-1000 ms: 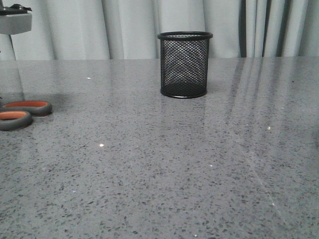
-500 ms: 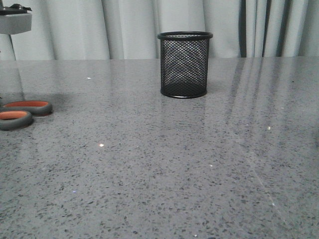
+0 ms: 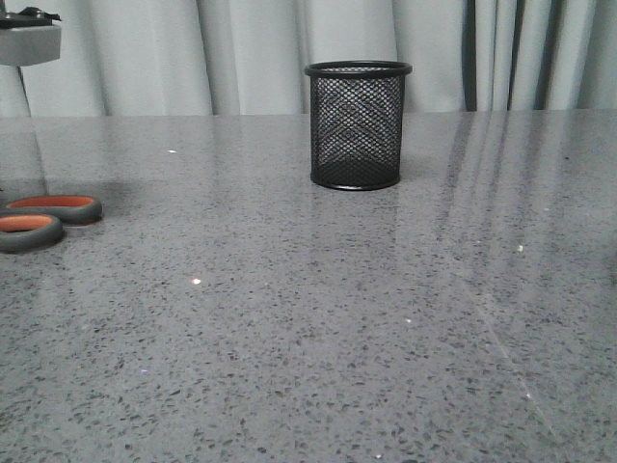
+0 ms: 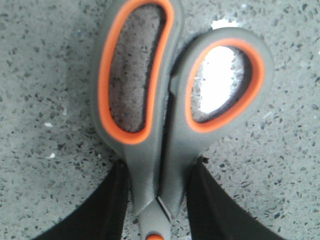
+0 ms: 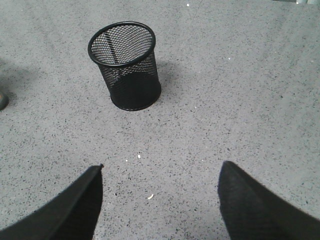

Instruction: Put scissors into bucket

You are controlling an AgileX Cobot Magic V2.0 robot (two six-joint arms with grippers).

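Observation:
The scissors, dark grey with orange-lined loops, lie flat on the speckled grey table. Only their loops show at the far left of the front view. My left gripper straddles the neck just below the loops, and its black fingers press against both sides of the handles. The blades are hidden below the frame edge. The bucket, a black wire-mesh cup, stands upright and empty at the table's far middle. It also shows in the right wrist view. My right gripper hangs open and empty above bare table, short of the bucket.
Grey curtains hang behind the table's far edge. A grey part of my left arm shows at the top left of the front view. A few small white specks lie on the table between my right fingers.

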